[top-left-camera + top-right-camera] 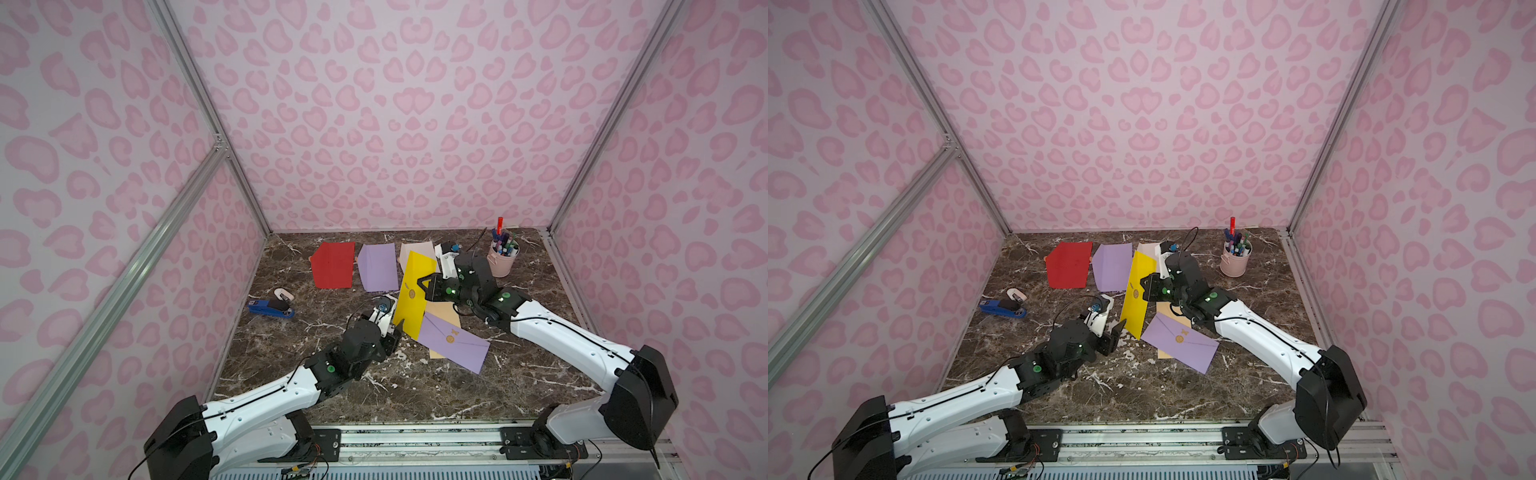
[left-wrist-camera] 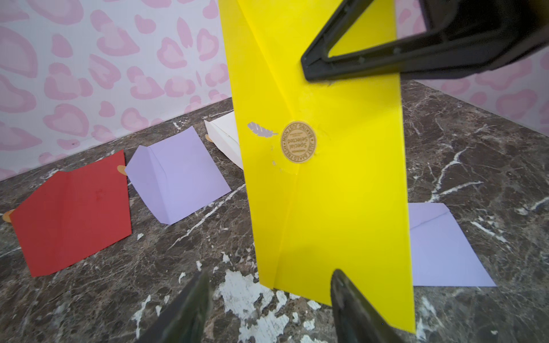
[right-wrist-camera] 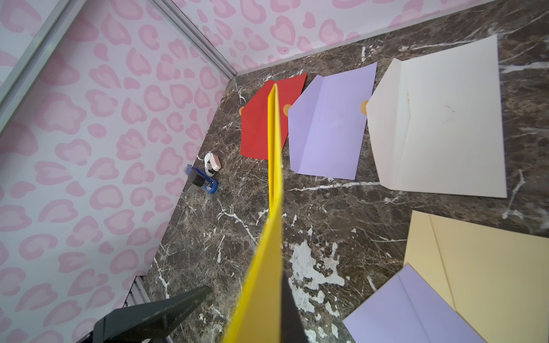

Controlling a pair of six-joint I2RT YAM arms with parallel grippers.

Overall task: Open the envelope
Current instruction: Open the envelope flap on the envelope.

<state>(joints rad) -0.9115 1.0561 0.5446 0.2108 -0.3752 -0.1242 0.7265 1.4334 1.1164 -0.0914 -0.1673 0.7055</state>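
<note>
A yellow envelope (image 1: 412, 291) (image 1: 1136, 297) stands on edge above the marble table, off the surface. Its flap lies shut under a round tan sticker (image 2: 298, 142), with a small feather mark beside it. My right gripper (image 1: 424, 286) (image 1: 1145, 286) (image 3: 277, 288) is shut on the envelope's long edge at mid height; in the left wrist view its black fingers (image 2: 315, 63) clamp that edge. My left gripper (image 1: 399, 329) (image 1: 1119, 328) (image 2: 271, 275) is open at the envelope's lower corner, on the sticker side, with nothing between its fingers. The right wrist view shows the envelope (image 3: 274, 178) edge-on.
Opened red (image 1: 333, 266), lilac (image 1: 378, 267) and white (image 1: 415, 251) envelopes lie flat at the back. A sealed lilac envelope (image 1: 455, 343) rests on a tan one (image 1: 446, 309) under the right arm. A blue stapler (image 1: 270, 308) lies left; a pink pen cup (image 1: 503, 259) stands back right.
</note>
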